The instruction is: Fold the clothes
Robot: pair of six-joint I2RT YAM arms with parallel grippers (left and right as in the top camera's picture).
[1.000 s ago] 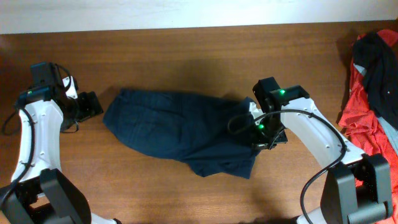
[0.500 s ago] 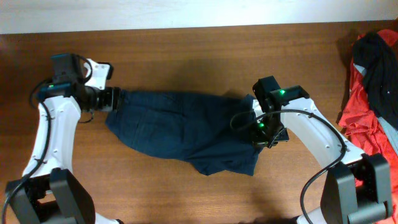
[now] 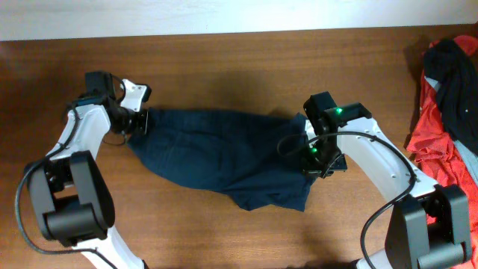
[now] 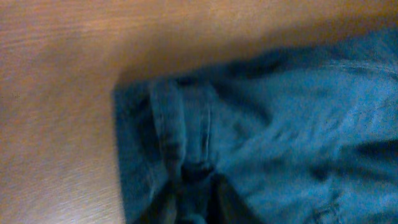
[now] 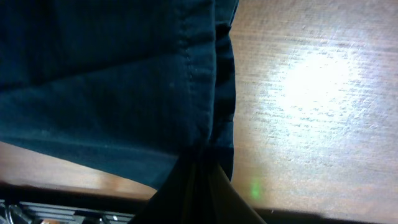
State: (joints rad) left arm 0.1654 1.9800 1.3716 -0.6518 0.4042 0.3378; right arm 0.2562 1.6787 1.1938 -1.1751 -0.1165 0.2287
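- Shorts (image 3: 216, 153) are lying on the table (image 3: 224, 67) between both grippers.
- The left gripper (image 3: 140, 122) is pinching the shorts' hem.
- The right gripper (image 3: 308, 158) is clamping the opposite edge.

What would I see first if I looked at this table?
The dark blue shorts lie spread across the middle of the wooden table, with a robot gripper at each end. The left gripper seems to pinch one end, and the right gripper is shut on the other. A bright red, black and grey heap of clothes sits at the table's right edge.
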